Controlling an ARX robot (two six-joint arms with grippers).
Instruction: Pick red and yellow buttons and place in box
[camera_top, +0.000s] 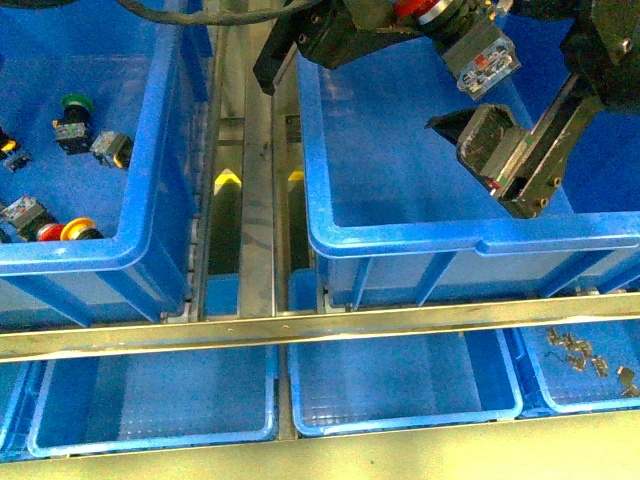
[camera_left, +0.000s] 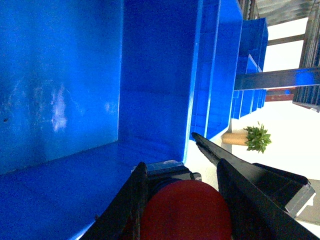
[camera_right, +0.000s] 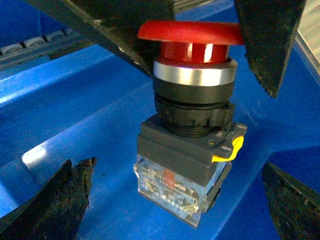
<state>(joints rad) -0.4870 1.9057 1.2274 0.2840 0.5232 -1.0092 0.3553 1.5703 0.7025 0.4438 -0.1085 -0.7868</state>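
Red button (camera_right: 190, 125) pinched by left gripper (camera_left: 180, 170), over box (camera_top: 450, 240), right gripper (camera_right: 175, 172) spread nearby.

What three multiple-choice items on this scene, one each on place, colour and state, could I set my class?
1. The held switch hangs over: A the left crate; B the right crate; C a small tray.
2. Its cap is: A green; B yellow; C red.
3. The right gripper's jaws are: A open; B shut on a switch; C out of view.
Key: 1 B, that crate's blue floor lies under it; 2 C, red in both wrist views; 3 A, they stand wide apart.
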